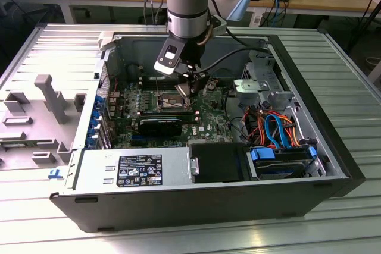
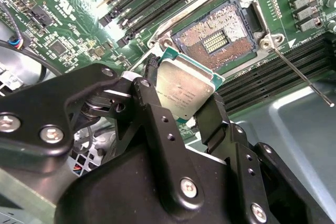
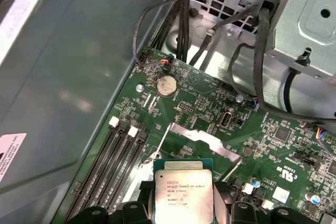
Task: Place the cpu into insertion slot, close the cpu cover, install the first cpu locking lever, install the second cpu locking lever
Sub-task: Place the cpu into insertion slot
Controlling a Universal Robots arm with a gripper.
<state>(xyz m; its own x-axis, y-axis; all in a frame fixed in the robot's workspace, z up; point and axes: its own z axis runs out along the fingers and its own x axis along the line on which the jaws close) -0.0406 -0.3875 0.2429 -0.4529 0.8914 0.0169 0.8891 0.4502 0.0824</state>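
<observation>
The black 2-fingered pincer [image 2: 184, 106] is clamped on 2 opposite edges of the small, flat, square cpu [image 2: 185, 88] with a dull silver metal top. The chip is held tilted, just above the square, silver-rimmed insertion slot [image 2: 219, 34], whose pin field lies bare. The thin silver cpu cover [image 3: 202, 139] stands raised. In the exterior view the pincer hangs at 1 o'clock of the slot, inside the open dark computer case [image 1: 178, 206].

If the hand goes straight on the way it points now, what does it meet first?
Probably the insertion slot: in the second wrist view the hand, shut on the cpu, points toward its uncovered centre. Depth is unclear, so this is a judgement.
</observation>
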